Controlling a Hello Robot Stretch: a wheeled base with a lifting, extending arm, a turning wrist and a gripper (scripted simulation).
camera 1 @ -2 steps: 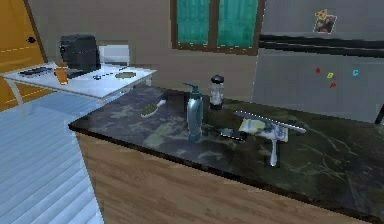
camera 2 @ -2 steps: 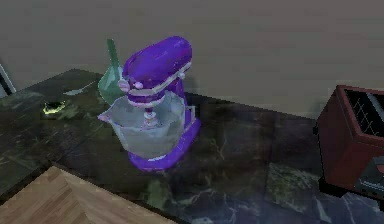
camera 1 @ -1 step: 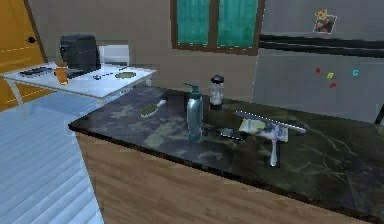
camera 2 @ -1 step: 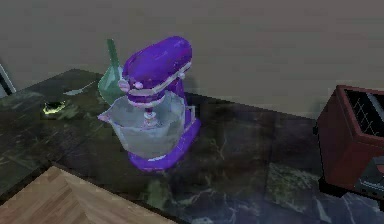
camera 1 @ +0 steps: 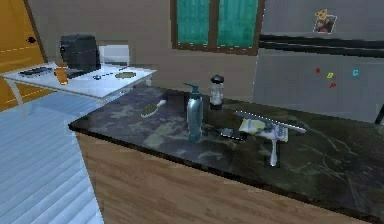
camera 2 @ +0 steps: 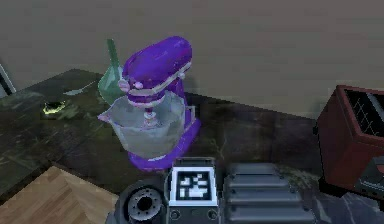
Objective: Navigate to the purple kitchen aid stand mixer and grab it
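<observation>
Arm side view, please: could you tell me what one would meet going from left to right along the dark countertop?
small yellow-green thing → purple stand mixer → reddish-brown toaster

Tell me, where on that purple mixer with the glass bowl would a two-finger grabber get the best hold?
Probably the purple head of the stand mixer, coming from the near edge of the counter. The head is a narrow rounded bar above the glass bowl, which is wide and smooth. A green item stands close behind.
</observation>
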